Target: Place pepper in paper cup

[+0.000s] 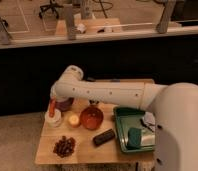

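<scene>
One arm reaches across the bench (87, 152) to its far left end, releasing the pepper over the paper cup.

Seen from the camera view, the gripper (53, 104) hangs just above the paper cup (53, 119) at the bench's left edge, its jaws opening around the slim orange-red pepper (52, 107), which hangs upright with its lower tip at or just inside the cup's mouth. To finish well, the pepper should probably go lower into the cup on release, so it drops in and does not tip over the rim. Just beside the cup sits a small yellow fruit (73, 119), then an orange-red bowl (91, 118); a dark purple bowl (65, 104) stands close behind the gripper. Nearer the front lie a cluster of dark berries (64, 146) and a dark bar (103, 137), with a green tray (123, 131) well to the right.
</scene>
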You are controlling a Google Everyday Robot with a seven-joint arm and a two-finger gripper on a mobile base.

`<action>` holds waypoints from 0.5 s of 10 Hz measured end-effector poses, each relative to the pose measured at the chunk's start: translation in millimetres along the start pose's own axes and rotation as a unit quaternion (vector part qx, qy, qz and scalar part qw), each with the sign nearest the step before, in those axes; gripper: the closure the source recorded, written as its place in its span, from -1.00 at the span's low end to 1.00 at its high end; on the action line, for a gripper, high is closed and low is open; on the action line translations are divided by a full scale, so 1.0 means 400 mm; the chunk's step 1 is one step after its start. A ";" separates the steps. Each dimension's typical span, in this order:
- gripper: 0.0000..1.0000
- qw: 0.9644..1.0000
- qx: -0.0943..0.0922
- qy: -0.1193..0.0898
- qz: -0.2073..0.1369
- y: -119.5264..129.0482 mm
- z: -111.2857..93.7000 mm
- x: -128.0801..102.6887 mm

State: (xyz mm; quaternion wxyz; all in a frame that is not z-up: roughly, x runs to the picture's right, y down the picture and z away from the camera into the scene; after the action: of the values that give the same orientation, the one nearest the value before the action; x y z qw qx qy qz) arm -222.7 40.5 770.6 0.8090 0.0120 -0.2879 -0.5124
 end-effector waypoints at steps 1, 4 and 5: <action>-0.01 1.000 0.001 0.001 0.000 0.003 0.001 -0.001; -0.56 1.000 0.002 0.005 0.000 0.006 -0.002 -0.003; -0.60 1.000 0.002 0.006 0.001 0.006 -0.003 -0.003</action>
State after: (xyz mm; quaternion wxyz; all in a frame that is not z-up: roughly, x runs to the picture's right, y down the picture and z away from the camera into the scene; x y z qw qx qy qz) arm -220.4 42.3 769.8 0.8110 0.0166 -0.2841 -0.5112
